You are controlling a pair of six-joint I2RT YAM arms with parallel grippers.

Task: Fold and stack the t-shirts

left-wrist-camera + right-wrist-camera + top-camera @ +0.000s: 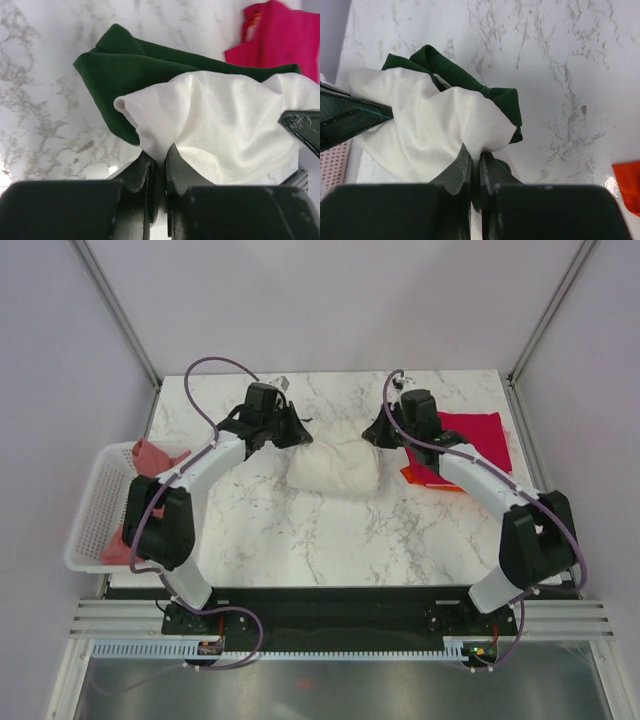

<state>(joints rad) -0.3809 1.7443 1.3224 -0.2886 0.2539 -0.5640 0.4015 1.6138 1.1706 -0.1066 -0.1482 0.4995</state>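
Cream t-shirt (335,468) hangs above the middle of the tabletop (330,540), left fingers (141,175) clamped tight on one fold of its far edge, right fingers (461,170) on another, so I'd lift both together, level, spreading apart to pull it taut.

Setting: robotics lab test cell. Evidence: plain pale grey-lilac wall panels (330,300) sit in bare aluminium corner struts (118,308). Two white-and-black robot arms (205,470) are bolted to a black base plate (340,602) at the edge of a white marble-pattern tabletop (330,530). Loose purple cables (215,364) loop from the arms. A white slotted cable duct (330,650) runs along the near edge.
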